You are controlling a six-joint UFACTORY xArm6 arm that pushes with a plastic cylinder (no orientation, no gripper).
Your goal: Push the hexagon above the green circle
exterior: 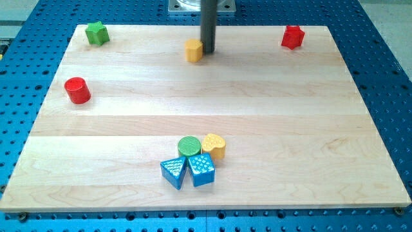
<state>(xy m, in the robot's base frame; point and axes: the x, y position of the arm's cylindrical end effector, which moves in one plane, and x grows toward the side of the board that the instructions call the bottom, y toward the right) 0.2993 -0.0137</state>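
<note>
The yellow hexagon (194,49) sits near the view's top, a little left of centre. My tip (208,51) stands right beside it, touching or nearly touching its right side. The green circle (189,146) lies low in the middle of the board, far below the hexagon. A yellow heart-like block (214,146) touches the circle's right side. Two blue blocks (174,173) (201,169) sit just under the circle.
A green star (97,33) is at the top left corner. A red star-like block (292,37) is at the top right. A red cylinder (77,90) stands at the left edge. The wooden board (290,129) lies on a blue perforated table.
</note>
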